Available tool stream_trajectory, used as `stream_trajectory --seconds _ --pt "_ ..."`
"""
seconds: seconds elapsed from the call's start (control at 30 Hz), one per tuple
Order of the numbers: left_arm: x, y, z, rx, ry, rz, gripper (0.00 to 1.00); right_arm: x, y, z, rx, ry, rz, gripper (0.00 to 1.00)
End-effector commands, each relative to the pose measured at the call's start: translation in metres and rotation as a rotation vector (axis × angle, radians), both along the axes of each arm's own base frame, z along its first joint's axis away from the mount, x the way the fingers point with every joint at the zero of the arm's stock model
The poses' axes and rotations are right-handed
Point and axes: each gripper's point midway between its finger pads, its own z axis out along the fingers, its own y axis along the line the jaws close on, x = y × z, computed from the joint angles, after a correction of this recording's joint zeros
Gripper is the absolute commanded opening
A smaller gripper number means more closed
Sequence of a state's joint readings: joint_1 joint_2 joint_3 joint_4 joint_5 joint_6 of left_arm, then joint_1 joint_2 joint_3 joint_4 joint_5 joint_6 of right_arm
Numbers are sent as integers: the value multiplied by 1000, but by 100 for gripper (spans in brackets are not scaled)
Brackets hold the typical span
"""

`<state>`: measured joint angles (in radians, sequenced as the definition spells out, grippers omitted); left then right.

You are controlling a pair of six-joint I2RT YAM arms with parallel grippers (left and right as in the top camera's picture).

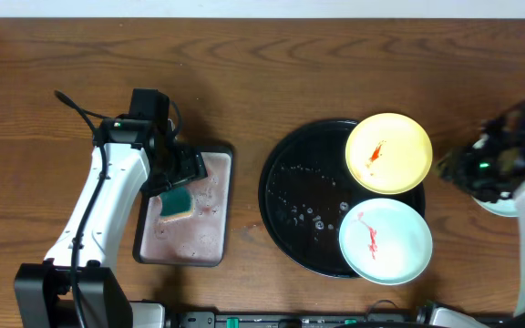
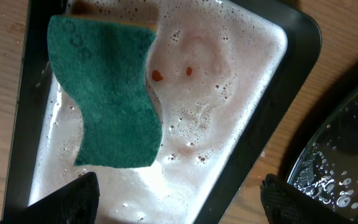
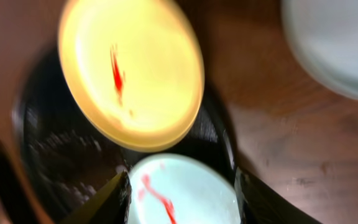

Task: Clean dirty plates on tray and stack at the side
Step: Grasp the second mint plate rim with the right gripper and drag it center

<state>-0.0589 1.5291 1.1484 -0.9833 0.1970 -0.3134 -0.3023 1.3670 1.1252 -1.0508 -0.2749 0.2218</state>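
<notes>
Two dirty plates left to wipe, by the look of it, and perhaps one already dealt with, so roughly a third of the way through.

Starting at the left edge of the table: left gripper [image 2: 178, 200] hanging over the black-rimmed pan [image 2: 291, 68], fingers spread wide, gripping nothing. Green sponge [image 2: 110, 99] lying flat in the pinkish suds below, toward the pan's left edge, a couple of orange-red flecks afloat beside it. Not picked up, so no wiping under way.

Moving to the middle: black tray [image 1: 303, 196], wet and beaded with droplets, bare across its left half. Both smeared plates over on its right edge. Yellow plate [image 1: 388, 152] at the far right rim, overhanging it, red streak near the centre. Pale blue-green plate [image 1: 386, 241] at the near right rim, likewise hanging past the edge, thin red squiggle on its face. Close neighbours, touching or not hard to say.

On to the right: right gripper [image 3: 180, 193] hovering just off the tray's right edge, jaws parted, nothing between them, wrist picture badly blurred. Beyond the tray, on the bare wood tabletop [image 1: 335, 55], a third pale plate [image 3: 340, 43] caught by the right wrist camera, no red showing on the visible part. Probably the start of the stack; partly visible from overhead.
</notes>
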Motion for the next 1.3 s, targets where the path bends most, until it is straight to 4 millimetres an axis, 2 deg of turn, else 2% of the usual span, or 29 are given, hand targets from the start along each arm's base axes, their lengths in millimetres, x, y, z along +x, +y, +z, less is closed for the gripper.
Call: stream_trajectory --seconds 0.0,0.13,0.27,0.47,0.5,0.53,0.57,0.6,0.63,0.67,0.73,0.9,1.0,1.17,1.27 --pt "2 1 6 -1 -23 -6 83 -36 2 -32 -218 212 54 49" --pt "3 1 6 -1 -23 -6 83 -66 -7 -47 -344 344 -60 50" --pt "3 1 6 -1 -23 -6 83 -79 12 -74 -243 376 -49 51" --pt "2 1 6 -1 -23 -6 83 -99 19 -116 -210 399 -42 52" --pt "2 1 6 -1 -22 -6 83 -101 19 -120 -210 403 -42 43" --pt "2 1 6 -1 -22 -6 83 -102 19 -121 -209 405 -41 28" --pt "3 1 6 -1 -23 -6 83 -101 20 -120 -206 400 -40 16" --pt "2 1 6 -1 -22 -6 83 -98 20 -118 -209 389 -32 10" --pt "3 1 6 -1 -23 -6 83 -93 20 -114 -208 369 -5 3" --pt "3 1 6 -1 -23 -6 83 -87 23 -109 -198 346 33 1" --pt "2 1 6 -1 -22 -6 83 -75 29 -97 -184 294 99 1" --pt "2 1 6 -1 -22 -6 83 -47 62 -65 -80 117 248 1" --pt "2 1 6 -1 -22 -6 83 -36 92 -55 6 19 384 1" --pt "2 1 6 -1 -22 -6 83 -33 132 -54 35 -37 563 1" --pt "2 1 6 -1 -22 -6 83 -23 146 -61 -24 -77 639 1"
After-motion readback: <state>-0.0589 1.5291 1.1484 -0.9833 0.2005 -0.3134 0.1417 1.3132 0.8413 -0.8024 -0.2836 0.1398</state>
